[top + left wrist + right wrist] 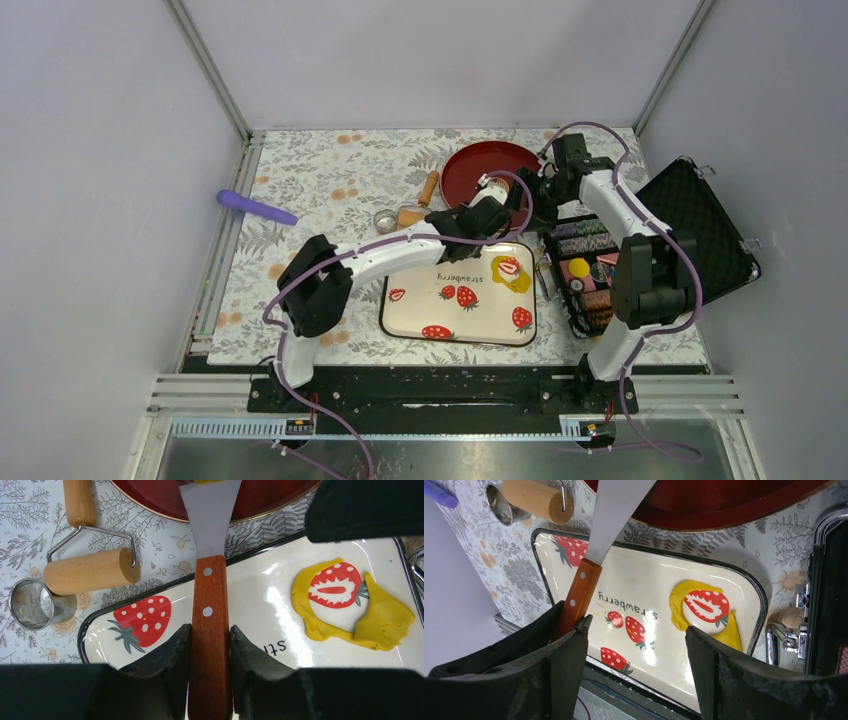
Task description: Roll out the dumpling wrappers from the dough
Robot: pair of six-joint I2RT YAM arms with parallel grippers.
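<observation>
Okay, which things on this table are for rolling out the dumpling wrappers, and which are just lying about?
For the job: dough, tray, roller, cutter, spatula, red plate.
Lying about: purple stick, black case.

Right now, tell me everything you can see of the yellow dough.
The dough is a bright-yellow, soft-looking flattened patch with a round hole cut through it, where a printed strawberry shows. One side is a thin rim, the other a thicker, creased flap. It lies flat near the far right corner of the white tray; only the tray touches it.
</observation>
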